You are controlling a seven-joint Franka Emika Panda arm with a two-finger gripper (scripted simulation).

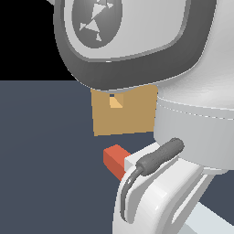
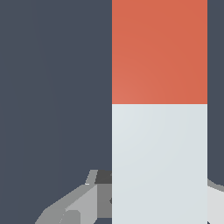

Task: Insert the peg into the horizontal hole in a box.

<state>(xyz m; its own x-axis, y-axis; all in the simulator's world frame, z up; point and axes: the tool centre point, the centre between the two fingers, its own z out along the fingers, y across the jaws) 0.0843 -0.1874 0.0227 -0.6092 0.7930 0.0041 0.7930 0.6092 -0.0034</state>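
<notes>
The peg runs lengthwise through the wrist view, with its red-orange end (image 2: 159, 52) away from the fingers and its pale grey-white rest (image 2: 159, 162) between them. My gripper (image 2: 159, 199) straddles the white part, and a grey finger (image 2: 81, 203) presses against each side of it. In the exterior view the peg's red end (image 1: 115, 160) sticks out from behind the arm and points towards the tan box (image 1: 123, 119). The box stands a short way beyond it. Its small square hole (image 1: 115, 101) sits just under the arm's edge. The arm hides the gripper in this view.
The large white and grey arm body (image 1: 183, 91) fills the upper part and the exterior view's right side, covering the box's top edge. A black cable (image 1: 151, 162) runs along the wrist. The dark blue-grey floor (image 1: 45, 160) lies all around.
</notes>
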